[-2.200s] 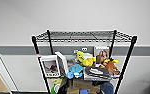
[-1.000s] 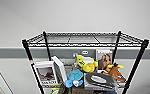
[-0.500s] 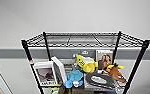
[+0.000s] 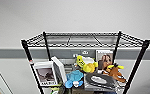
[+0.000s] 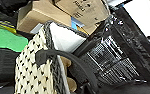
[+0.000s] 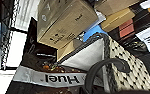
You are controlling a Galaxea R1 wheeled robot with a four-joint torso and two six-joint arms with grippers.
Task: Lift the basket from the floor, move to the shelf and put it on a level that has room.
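The shelf (image 4: pixel 28 57) is a black wire rack standing close in front of me against a grey wall. Its top level (image 4: pixel 83 39) is a bare wire grid between the post tops. The basket (image 5: pixel 33 72), checkered cream and black with a white liner, hangs beside the rack's lower tiers. My left gripper (image 5: pixel 87 88) is shut on one dark loop handle (image 5: pixel 66 56). The basket (image 6: pixel 131 65) also appears in the right wrist view, where my right gripper (image 6: pixel 87 90) is shut on the other handle (image 6: pixel 103 65). The floor is hidden.
The tier below the top holds a yellow plush (image 4: pixel 87 64), a blue plush (image 4: pixel 74 77), a brown plush (image 4: pixel 114 72), a white picture box (image 4: pixel 46 75) and a framed photo (image 4: pixel 104 58). Cardboard boxes (image 6: pixel 66 22) and a Huel bag (image 6: pixel 61 78) sit on lower tiers.
The whole head view has shifted: the rack now looks larger and nearer, with its top tier lower in the picture. The things on the shelf have not moved.
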